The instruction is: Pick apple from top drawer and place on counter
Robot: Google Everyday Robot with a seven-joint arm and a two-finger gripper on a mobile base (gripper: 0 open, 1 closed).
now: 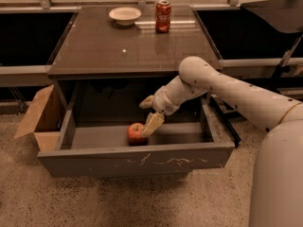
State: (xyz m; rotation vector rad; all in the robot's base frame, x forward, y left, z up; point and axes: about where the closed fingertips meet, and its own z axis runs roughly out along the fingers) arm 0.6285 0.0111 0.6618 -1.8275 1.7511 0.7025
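Observation:
The apple [135, 133], red with a yellowish patch, lies on the floor of the open top drawer [137, 163], near its front middle. My gripper [150, 114] reaches down into the drawer from the right and is open. Its lower finger [153, 124] sits right against the apple's right side and its upper finger [147, 101] is above and apart from the apple. The counter [118, 46] is the glossy brown tabletop directly above the drawer.
A white bowl [125, 15] and a red soda can [163, 16] stand at the counter's far edge. An open cardboard box [40, 118] sits on the floor left of the drawer. My arm [236, 96] crosses the drawer's right side.

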